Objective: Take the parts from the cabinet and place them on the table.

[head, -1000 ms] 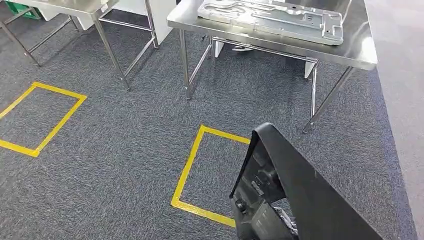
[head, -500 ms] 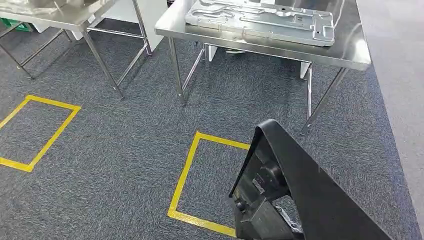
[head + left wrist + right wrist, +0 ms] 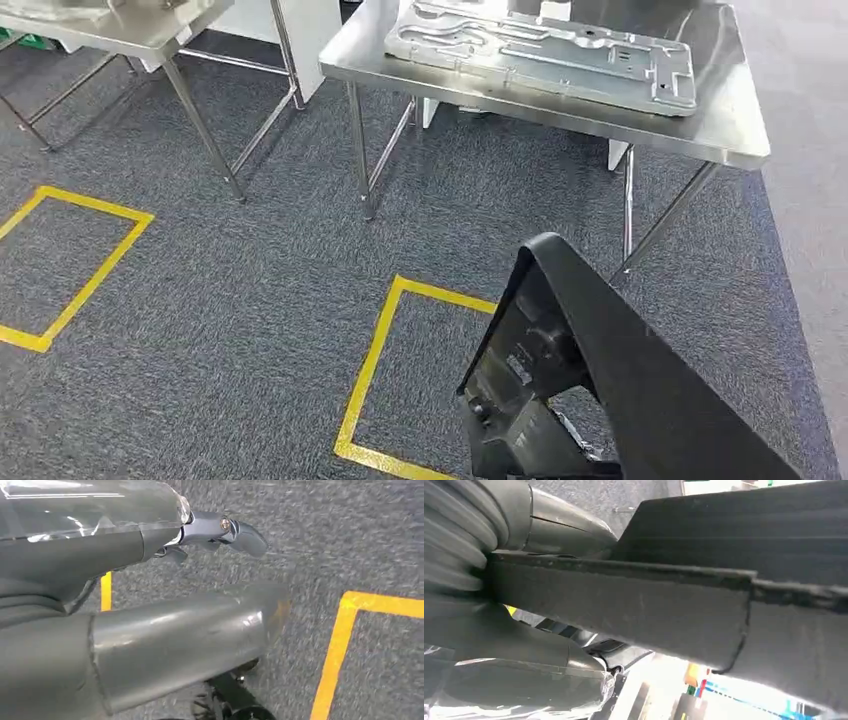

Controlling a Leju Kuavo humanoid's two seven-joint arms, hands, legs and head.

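Note:
A large black plastic part (image 3: 600,390) fills the lower right of the head view, tilted up from the bottom edge over the carpet. In the right wrist view my right hand (image 3: 499,645) grips this black part (image 3: 674,605), whose edge is clamped between the thick thumb and the fingers. Ahead stands a steel table (image 3: 730,135) with a flat silver metal panel (image 3: 545,50) lying on it. My left hand (image 3: 150,580) hangs above the carpet with its fingers apart, holding nothing.
A yellow taped square (image 3: 370,370) marks the grey carpet in front of the table, and another yellow square (image 3: 90,270) lies to the left. A second steel table (image 3: 130,30) stands at the far left. The steel table's legs (image 3: 362,160) come down to the carpet.
The whole view has shifted as the camera moved: the table and yellow squares sit lower in the picture. The black part stays in my right hand at the lower right.

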